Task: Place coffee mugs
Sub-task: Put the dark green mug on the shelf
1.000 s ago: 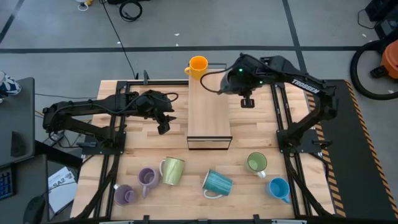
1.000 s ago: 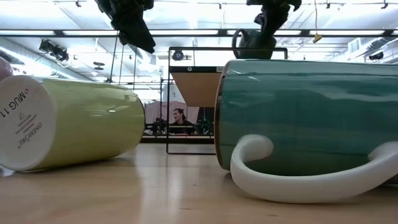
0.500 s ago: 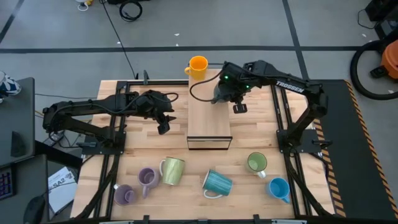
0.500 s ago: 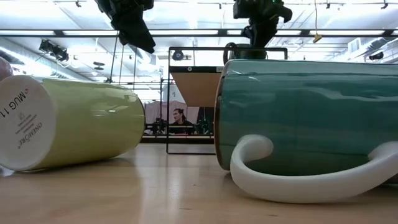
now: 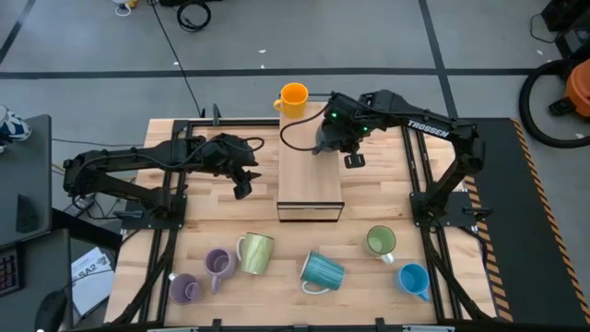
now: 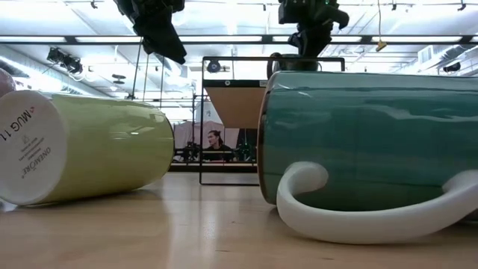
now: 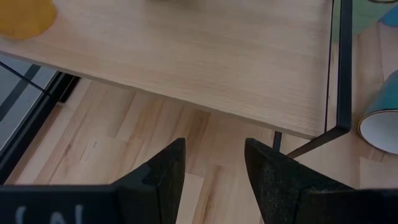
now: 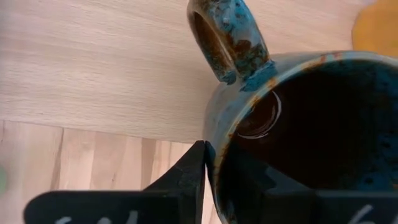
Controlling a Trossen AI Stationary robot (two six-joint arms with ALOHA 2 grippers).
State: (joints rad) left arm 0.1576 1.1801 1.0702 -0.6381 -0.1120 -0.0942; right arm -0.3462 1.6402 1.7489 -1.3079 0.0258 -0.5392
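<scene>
My right gripper (image 5: 337,140) is shut on the dark teal mug (image 5: 323,143) over the right far part of the raised wooden shelf (image 5: 310,180). The orange mug (image 5: 293,97) stands at the shelf's far end. My left gripper (image 5: 241,184) hangs open and empty left of the shelf. On the near table are two lilac mugs (image 5: 218,263) (image 5: 182,289), the pale yellow-green mug (image 5: 256,252) and the ribbed teal mug (image 5: 323,272), both lying on their sides, the green mug (image 5: 380,242) and the bright blue mug (image 5: 414,279). My right gripper pinches the dark teal mug's rim (image 8: 217,134) beside the handle (image 8: 227,37), one finger (image 8: 186,171) outside the wall and one inside the hollow. The fingers come from above. The mug is upright, mouth up; the ribbed teal mug hides its bottom in the low view.
The shelf's black frame (image 6: 202,119) stands mid-table, with open space beneath its top. Black rails (image 5: 171,240) run along both sides of the table. A person (image 6: 215,140) shows far behind the table in the low view.
My right gripper has carried the dark teal mug toward the table's left edge, from beside the shelf's right side to over the shelf top, and a little down. The mug has stayed upright in the hold. It has kept still for the last half second.
</scene>
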